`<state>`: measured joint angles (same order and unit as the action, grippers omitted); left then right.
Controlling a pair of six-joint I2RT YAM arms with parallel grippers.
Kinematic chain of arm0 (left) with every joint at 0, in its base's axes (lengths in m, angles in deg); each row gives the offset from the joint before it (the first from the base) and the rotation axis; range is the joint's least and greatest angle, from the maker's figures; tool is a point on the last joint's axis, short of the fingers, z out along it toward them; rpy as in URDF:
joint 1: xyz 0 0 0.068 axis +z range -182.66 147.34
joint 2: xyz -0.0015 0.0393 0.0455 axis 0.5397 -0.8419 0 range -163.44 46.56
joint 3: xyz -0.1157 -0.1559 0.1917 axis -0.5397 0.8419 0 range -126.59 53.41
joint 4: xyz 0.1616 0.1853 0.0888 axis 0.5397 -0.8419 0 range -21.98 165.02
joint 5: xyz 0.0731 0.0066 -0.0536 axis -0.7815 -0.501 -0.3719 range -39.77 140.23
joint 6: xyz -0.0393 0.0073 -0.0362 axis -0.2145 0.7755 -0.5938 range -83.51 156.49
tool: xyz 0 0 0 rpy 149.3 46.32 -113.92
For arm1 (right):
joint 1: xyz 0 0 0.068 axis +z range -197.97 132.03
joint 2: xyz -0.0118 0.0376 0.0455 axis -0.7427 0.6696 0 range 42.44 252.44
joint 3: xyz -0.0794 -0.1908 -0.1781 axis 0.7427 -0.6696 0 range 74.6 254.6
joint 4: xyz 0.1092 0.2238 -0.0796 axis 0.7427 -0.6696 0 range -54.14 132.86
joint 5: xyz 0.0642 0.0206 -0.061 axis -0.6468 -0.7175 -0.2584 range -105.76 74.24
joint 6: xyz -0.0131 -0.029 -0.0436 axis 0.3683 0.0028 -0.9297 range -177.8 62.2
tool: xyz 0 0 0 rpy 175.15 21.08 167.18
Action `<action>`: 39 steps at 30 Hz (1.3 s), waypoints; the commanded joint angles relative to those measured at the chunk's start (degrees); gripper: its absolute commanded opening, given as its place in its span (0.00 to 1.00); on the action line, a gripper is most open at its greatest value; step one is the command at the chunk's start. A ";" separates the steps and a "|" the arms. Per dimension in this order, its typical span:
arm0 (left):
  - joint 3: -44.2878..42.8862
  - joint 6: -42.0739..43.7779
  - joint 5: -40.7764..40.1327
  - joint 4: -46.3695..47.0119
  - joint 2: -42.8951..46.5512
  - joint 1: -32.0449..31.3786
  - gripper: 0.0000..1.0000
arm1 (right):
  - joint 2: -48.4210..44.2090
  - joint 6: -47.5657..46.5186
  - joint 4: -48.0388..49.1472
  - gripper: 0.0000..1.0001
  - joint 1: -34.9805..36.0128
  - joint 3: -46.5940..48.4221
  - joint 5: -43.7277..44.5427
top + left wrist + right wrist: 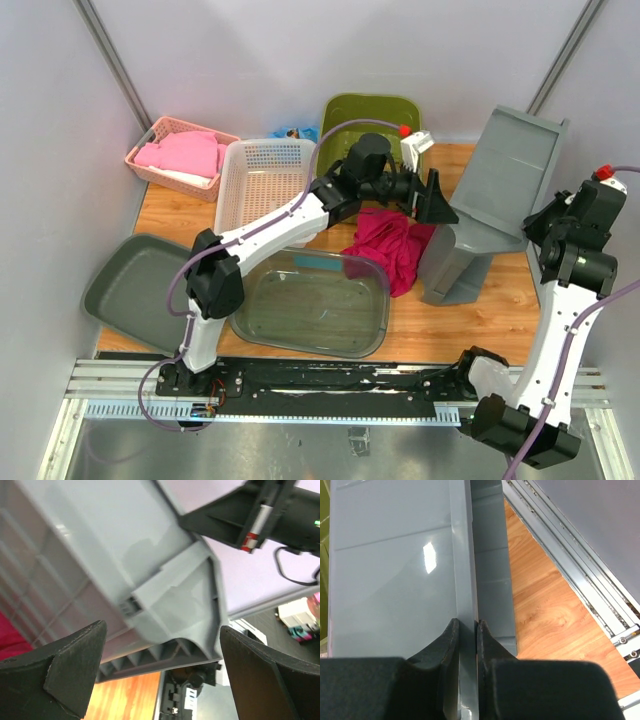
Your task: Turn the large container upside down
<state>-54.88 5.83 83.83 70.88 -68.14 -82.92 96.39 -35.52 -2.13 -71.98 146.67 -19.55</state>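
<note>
Now | grey container tipped on edge, far right of worktop | right tool clenched on its thin rim | left tool spread wide beside its wall | likely light, stiff, slick plastic; rim is the hold

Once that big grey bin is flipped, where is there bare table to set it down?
The widest bare table is front right, between the clear tub, the grey bin and the right arm. A smaller strip lies between the pink basket and the dark tray. The middle is crowded: magenta cloth, white basket, left arm.
</note>
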 commanded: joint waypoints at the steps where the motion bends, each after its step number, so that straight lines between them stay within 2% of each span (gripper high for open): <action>1: -4.41 -1.77 6.64 3.13 -1.92 -3.13 0.99 | 0.19 -0.24 -3.89 0.01 -0.91 -3.72 2.85; 7: -4.87 -7.01 11.14 9.39 -3.45 -5.28 0.99 | -0.78 1.00 -3.70 0.00 -1.38 -5.61 3.56; 21: -9.64 -10.22 14.70 13.51 -7.42 -10.22 0.99 | -5.87 2.34 -1.76 0.01 -4.21 -17.71 3.18; 28: -11.58 -12.05 16.13 15.73 -9.56 -13.08 0.99 | -4.63 1.97 -1.25 0.19 -4.55 -17.00 2.98; 34: -12.52 -14.26 17.33 17.62 -11.15 -13.55 0.99 | -3.62 2.15 -3.08 0.47 -4.55 -14.14 4.35; 39: -12.45 -14.24 17.42 17.76 -11.32 -13.88 0.99 | -2.83 2.14 -4.03 0.56 -4.52 -11.91 4.44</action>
<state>-65.83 -6.12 95.07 87.34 -78.12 -93.65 91.89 -34.29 7.42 -77.75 135.29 -8.38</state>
